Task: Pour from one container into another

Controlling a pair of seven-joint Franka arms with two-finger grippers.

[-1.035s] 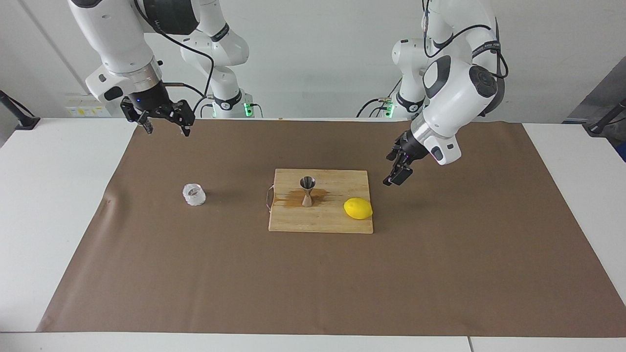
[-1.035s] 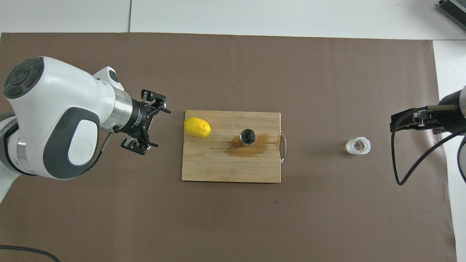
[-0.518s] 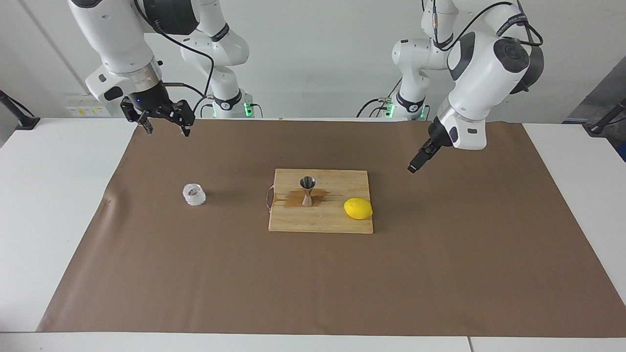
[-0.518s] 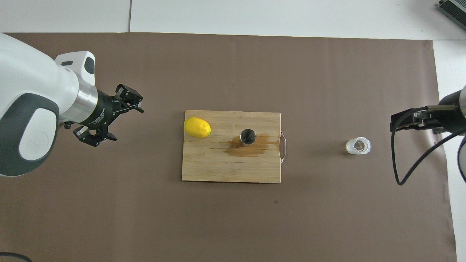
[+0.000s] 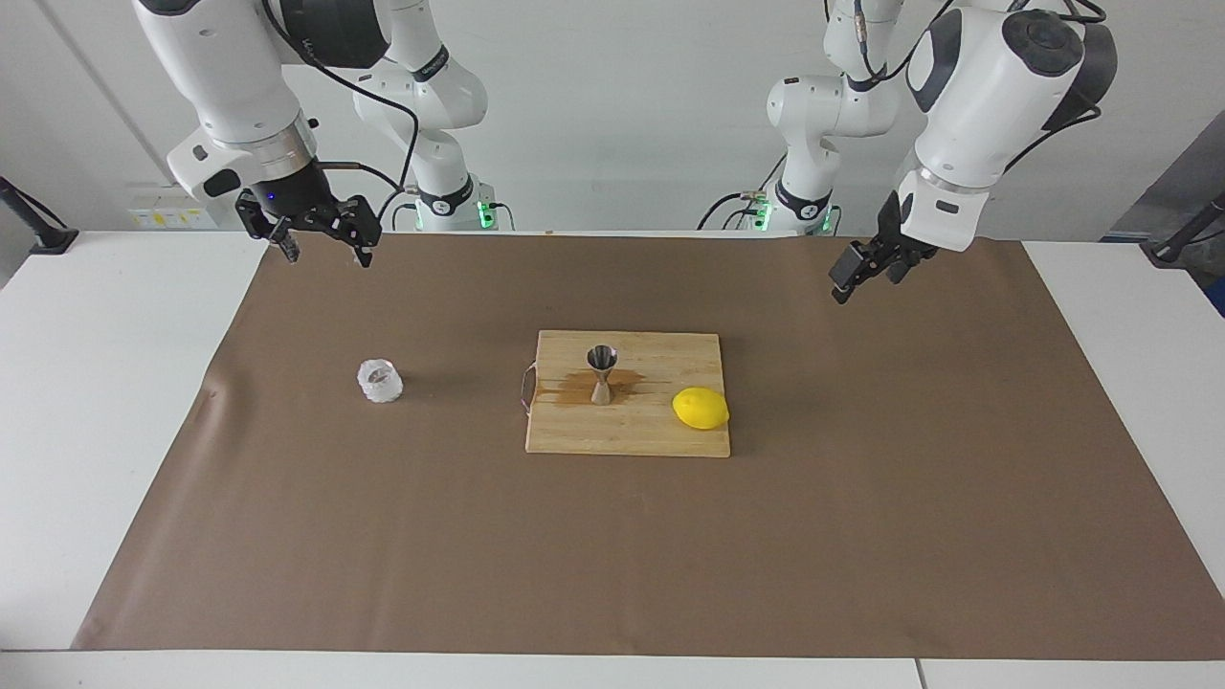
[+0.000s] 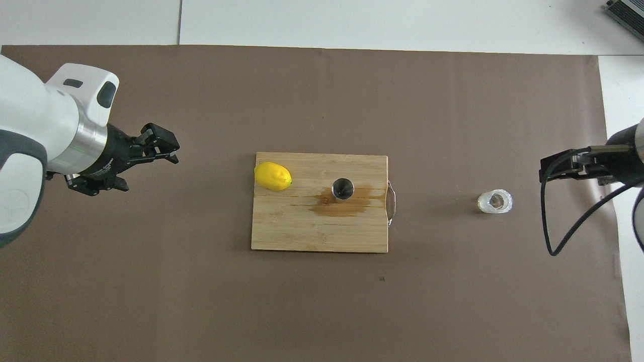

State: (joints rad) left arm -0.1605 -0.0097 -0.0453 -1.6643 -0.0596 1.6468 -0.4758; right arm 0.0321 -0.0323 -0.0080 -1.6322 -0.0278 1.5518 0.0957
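Cutting board [image 5: 651,435]: wooden, mid-table on the mat, metal handle toward the right arm's end.
Lemon [image 5: 701,409]: yellow, on the board.
Brown stain [image 6: 338,208]: on the board.
Mat [image 5: 612,555]: brown.

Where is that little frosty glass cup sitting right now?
The glass tumbler stands on the brown mat toward the right arm's end of the table, beside the cutting board that carries the jigger.

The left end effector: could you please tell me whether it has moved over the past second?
Yes. The left end effector has risen and drawn back from the cutting board and lemon, toward the left arm's end.
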